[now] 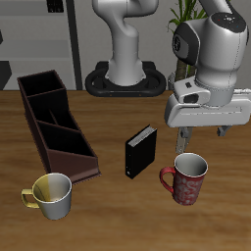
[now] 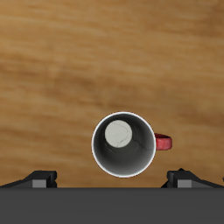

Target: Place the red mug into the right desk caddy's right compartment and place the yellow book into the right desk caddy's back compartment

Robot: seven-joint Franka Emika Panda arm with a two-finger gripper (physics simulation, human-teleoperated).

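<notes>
The red mug (image 1: pixel 188 179) stands upright on the wooden table (image 1: pixel 118 211) near its front edge, handle pointing toward the black book (image 1: pixel 141 151), which stands on end just beside it. Directly above the mug hangs the gripper (image 1: pixel 199 135), its fingers spread wide and holding nothing, tips clear of the rim. The wrist view looks straight down into the mug (image 2: pixel 124 144): a pale rim, grey inner wall, a light disc at the bottom and a stub of red handle poking out one side — detail the exterior view cannot give. Both fingertips (image 2: pixel 39 179) show only as dark blocks at the frame's edge.

The exterior view alone shows the left desk caddy (image 1: pixel 54 123), dark brown, well apart from the mug, and a yellow-and-white mug (image 1: pixel 52 194) just past the caddy's near end. No readable writing appears anywhere.
</notes>
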